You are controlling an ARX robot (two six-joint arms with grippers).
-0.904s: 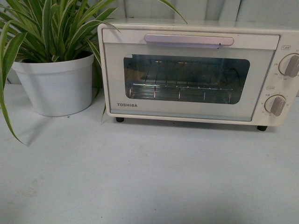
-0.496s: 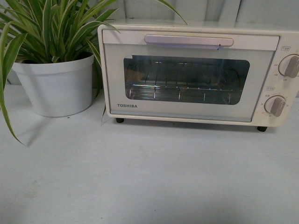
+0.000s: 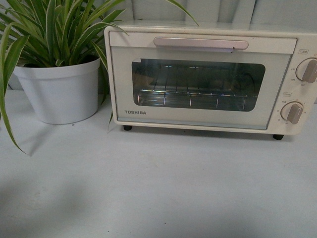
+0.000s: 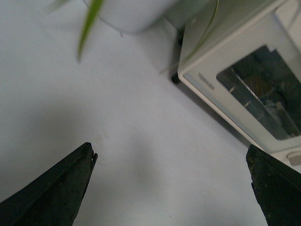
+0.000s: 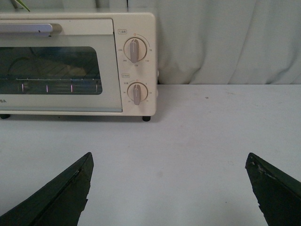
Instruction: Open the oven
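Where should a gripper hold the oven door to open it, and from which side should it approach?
Grip the long bar handle near its middle, coming from the front with the jaws above and below it. It runs horizontally along the top of the shut door, so the door probably swings down.

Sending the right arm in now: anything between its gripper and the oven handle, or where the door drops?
Nothing visible. Bare white table lies between the open right gripper and the cream-white boxy toaster oven; its long bar handle is unobstructed, door closed.
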